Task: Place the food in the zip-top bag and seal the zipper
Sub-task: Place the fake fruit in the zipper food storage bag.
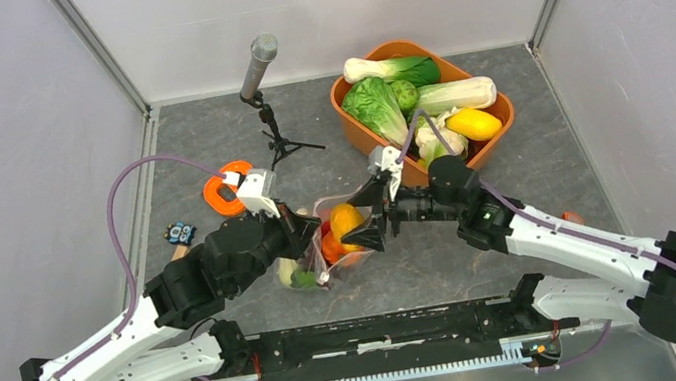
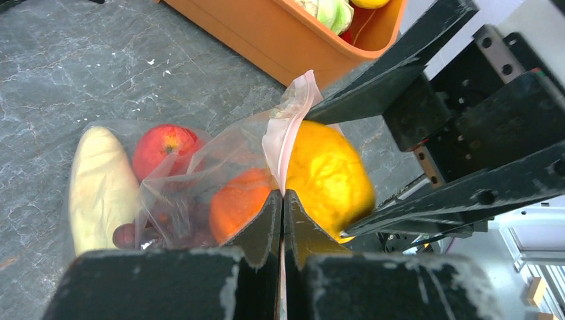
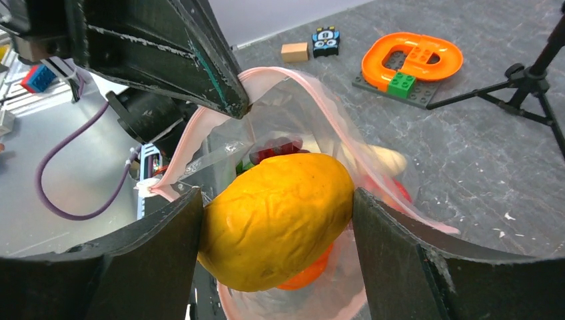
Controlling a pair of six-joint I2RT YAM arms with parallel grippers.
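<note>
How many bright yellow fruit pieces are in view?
2. One glossy yellow mango-shaped fruit is clamped in the right gripper at the mouth of the clear plastic zip-top bag; another yellow fruit lies in the orange plastic tub, right side. More may be hidden underneath.

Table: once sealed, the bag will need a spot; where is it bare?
Bare: far left, between microphone stand and left wall; right side, between orange tub and right wall; near strip, between zip-top bag and rail. Crowded: centre, where left tool and right tool meet.
</note>
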